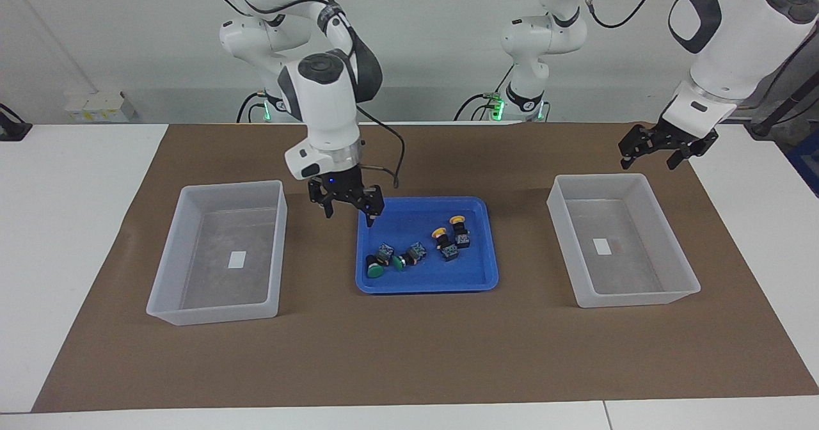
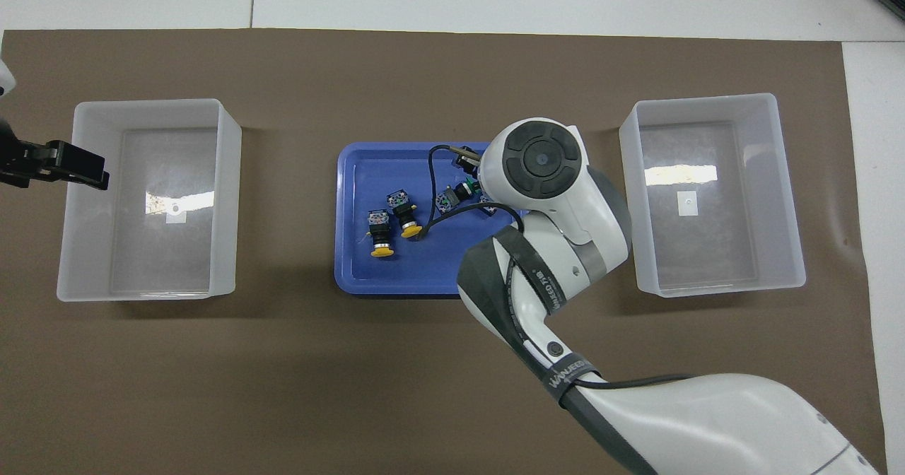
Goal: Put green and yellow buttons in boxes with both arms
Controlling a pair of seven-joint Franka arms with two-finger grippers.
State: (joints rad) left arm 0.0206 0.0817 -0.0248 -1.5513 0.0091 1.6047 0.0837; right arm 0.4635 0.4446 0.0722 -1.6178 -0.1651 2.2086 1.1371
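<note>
Overhead: right arm [image 2: 541,178] hides its gripper & prob. one green button; left gripper [image 2: 60,166] partly cut off at edge.

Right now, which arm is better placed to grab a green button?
Right. The right gripper hangs open over the blue tray near the green buttons; the left gripper waits by the box.
</note>
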